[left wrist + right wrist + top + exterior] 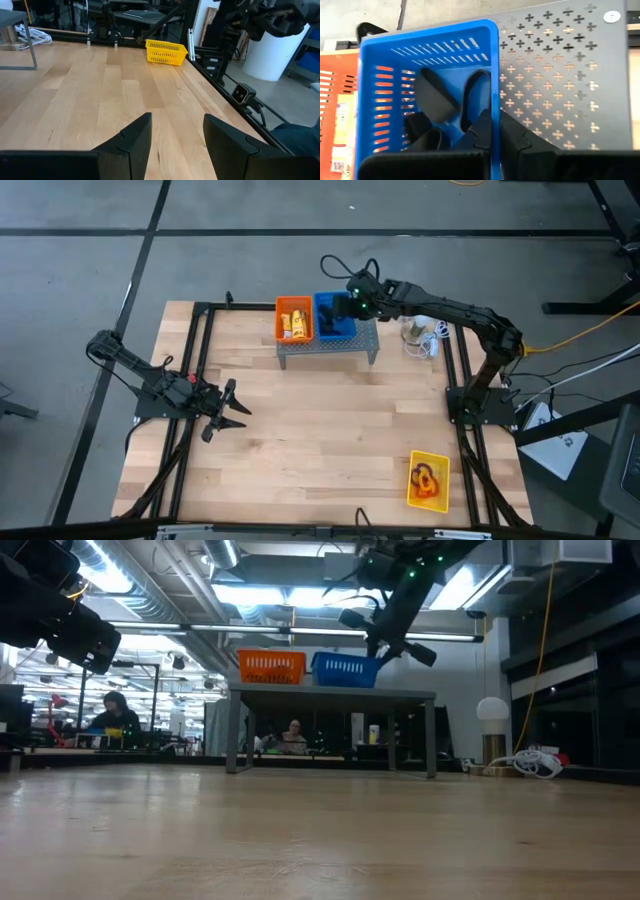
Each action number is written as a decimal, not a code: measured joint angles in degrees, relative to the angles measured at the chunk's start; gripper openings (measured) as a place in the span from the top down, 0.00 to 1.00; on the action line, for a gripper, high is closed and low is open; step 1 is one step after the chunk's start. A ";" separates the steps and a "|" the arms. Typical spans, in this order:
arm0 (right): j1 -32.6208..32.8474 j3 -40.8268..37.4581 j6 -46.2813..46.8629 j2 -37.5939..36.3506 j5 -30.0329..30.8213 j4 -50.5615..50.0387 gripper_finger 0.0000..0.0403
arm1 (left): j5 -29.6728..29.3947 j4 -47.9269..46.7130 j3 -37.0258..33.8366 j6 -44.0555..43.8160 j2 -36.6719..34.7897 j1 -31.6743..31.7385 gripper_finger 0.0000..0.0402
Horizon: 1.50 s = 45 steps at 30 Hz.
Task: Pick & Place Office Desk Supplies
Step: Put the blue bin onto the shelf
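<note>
A grey perforated shelf (330, 348) at the table's far edge carries an orange basket (294, 320) with yellow-orange packets (297, 326) and a blue basket (330, 330). Small black clip-like pieces (435, 97) lie in the blue basket (395, 65). My right gripper (496, 117) points down at that basket's right wall, its fingers close together. A yellow basket (440, 458) near the right front corner holds orange and purple loops (426, 478). My left gripper (232, 408) hangs open over bare wood at the table's left, far from all of them. My right gripper comes from above at the blue basket's right wall (494, 60), one finger (482, 130) on the basket's inner side and one (517, 140) over the shelf. A sliver of the wall shows between them. Whether they touch it or hold anything, I cannot tell.
A white round bulb (413, 330) and its cord (535, 762) sit right of the shelf. Black frame rails (195, 380) run along the table's left and right sides. Bare wood (330, 420) stretches across the middle. People sit in the room beyond the far edge.
</note>
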 joint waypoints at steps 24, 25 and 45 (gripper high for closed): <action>0.13 1.41 0.00 0.08 -0.07 0.72 0.97 | 0.00 -0.05 0.00 -0.02 0.00 0.01 0.57; 0.13 1.41 0.00 0.08 0.02 0.53 0.97 | 0.02 -0.05 0.00 -0.02 0.00 0.02 0.57; 0.13 1.37 0.04 2.44 -1.08 0.54 0.97 | 0.02 -0.09 0.00 -0.02 -0.01 0.02 0.57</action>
